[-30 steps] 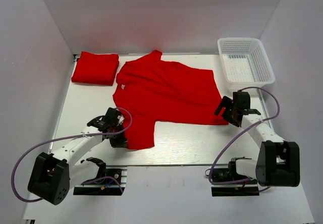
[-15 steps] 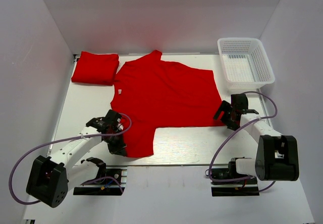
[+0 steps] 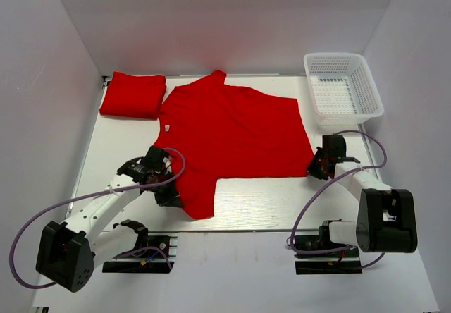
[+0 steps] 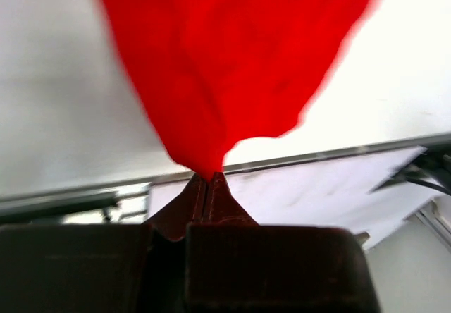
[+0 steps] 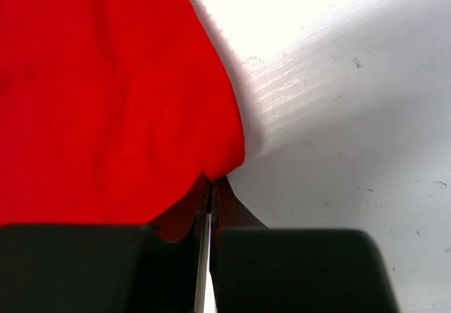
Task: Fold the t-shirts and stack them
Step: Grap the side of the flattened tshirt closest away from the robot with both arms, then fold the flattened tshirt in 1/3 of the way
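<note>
We are lying the spread t-shirt [image 3: 232,133] flat across the middle of the table [image 3: 268,201], and we are gripping it at two near points. Our left gripper [image 3: 171,197] is clamped on the red flap at 7 o'clock of the garment; in the left wrist view the cloth is bunching straight out of the closed tips. Our right gripper [image 3: 314,169] is clenched on the corner at 4 o'clock, and its wrist view is showing that corner running into jaws pressed together. A folded t-shirt [image 3: 132,94] is sitting at 10 o'clock on the table, just beside the spread one. The white basket [image 3: 343,87] is standing at 2 o'clock, apart from the cloth.

We are judging this to be the start of the first fold on the second shirt, with both holds set. The next move is calling for the left arm to lift and carry its flap toward 12 o'clock, while the right gripper is staying almost in place at its corner.
</note>
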Available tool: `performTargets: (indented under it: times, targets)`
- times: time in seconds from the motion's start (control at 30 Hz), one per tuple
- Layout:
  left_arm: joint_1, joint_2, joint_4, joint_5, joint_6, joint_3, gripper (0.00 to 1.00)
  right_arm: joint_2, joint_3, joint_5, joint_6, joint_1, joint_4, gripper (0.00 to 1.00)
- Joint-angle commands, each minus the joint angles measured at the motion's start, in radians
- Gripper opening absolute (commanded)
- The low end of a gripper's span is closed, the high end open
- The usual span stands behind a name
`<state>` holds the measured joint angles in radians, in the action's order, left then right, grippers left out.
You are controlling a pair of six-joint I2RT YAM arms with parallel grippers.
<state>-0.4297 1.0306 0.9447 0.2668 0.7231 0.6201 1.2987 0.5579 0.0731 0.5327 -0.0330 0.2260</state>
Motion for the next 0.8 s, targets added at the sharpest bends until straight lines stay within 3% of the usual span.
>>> performTargets:
  times: [0.0,0.4,0.77]
  targets:
    - [-0.006,-0.023,-0.124,0.084,-0.03,0.061,0.0,-0.039,-0.047,-0.03,-0.025,-0.002,-0.025,0.0]
    - [-0.006,0.129,-0.351,0.031,-0.123,0.266,0.0,-0.084,0.016,-0.029,-0.123,-0.002,-0.094,0.0]
    - [0.012,0.154,-0.42,-0.247,-0.111,0.394,0.0,-0.052,0.085,-0.059,-0.142,-0.004,-0.126,0.0]
